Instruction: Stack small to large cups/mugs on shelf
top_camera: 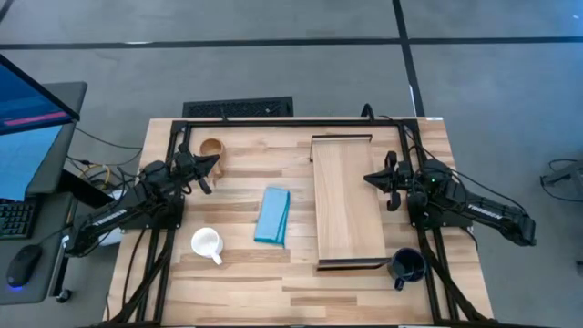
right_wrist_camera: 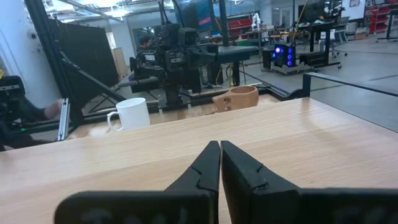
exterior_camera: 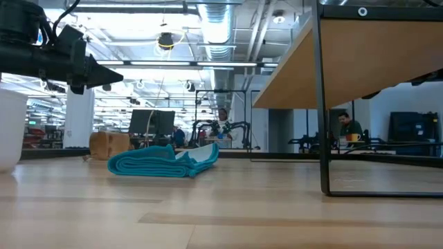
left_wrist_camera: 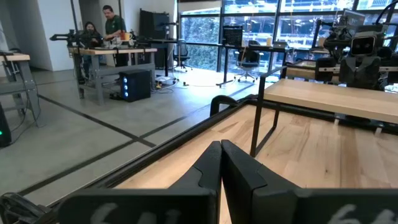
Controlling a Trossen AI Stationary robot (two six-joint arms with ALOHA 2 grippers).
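The small wooden cup (top_camera: 211, 148) stands on the tabletop at the far left; it also shows in the right wrist view (right_wrist_camera: 238, 98). The white mug (top_camera: 207, 242) stands at the near left. The navy mug (top_camera: 407, 265) stands by the shelf's near right corner. The shelf (top_camera: 346, 196) lies lengthwise right of centre, with nothing on it. My left gripper (top_camera: 215, 164) is shut and empty, raised above the table just on the near side of the wooden cup. My right gripper (top_camera: 368, 178) is shut and empty over the shelf's right edge.
A folded blue cloth (top_camera: 273, 215) lies on the tabletop between the white mug and the shelf. A dark frame rail (top_camera: 273, 121) runs along the table's far edge. People sit at desks in the room beyond the table.
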